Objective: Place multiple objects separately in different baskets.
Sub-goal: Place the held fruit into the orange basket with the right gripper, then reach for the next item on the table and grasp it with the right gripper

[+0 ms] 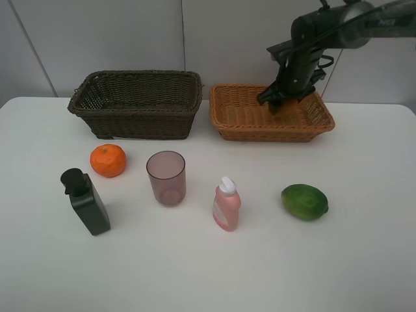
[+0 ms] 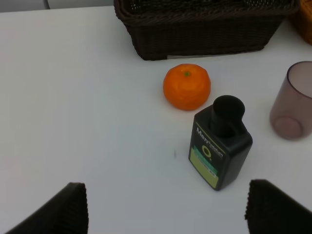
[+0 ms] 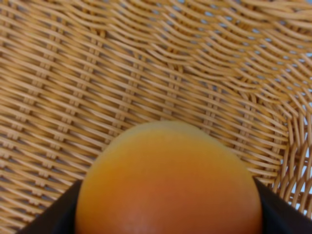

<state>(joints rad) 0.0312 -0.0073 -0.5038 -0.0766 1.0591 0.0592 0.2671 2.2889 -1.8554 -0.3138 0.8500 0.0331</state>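
Wicker check, everything placed off the mauve cup (image 1: 166, 177) as seen in the high view.

- Tan basket (image 1: 273, 133): behind the cup, to the right. Right arm (image 1: 325, 29) reaches down into it, over its far-right part.
- Right fingers (image 3: 287, 212): pinching the red-yellow peach (image 3: 168, 185), one dark finger on each side of it. The wrist view shows the peach low inside the tan basket, weave close behind it. Cannot tell whether it touches the basket floor. In the high view the peach is hidden by the arm.
- Dark brown basket (image 1: 136, 120): behind the cup, slightly left, just beside the tan one. Deeper walls. Its inside is not readable from here.
- Mandarin (image 1: 108, 160): left of the cup, a bit further back, near the dark basket's front wall, not touching it.
- Black pump bottle (image 1: 86, 203): left of the cup, further forward, upright, just in front of the mandarin.
- Pink white-capped bottle (image 1: 226, 205): right of the cup, slightly forward, upright.
- Green oval fruit (image 1: 305, 201): further right of the cup, past the pink bottle, lying on the desk (image 1: 364, 260).
- Left fingers (image 2: 63, 209): spread wide, holding nothing, above bare desk in front of the black bottle. The left wrist view shows the cup at its edge.
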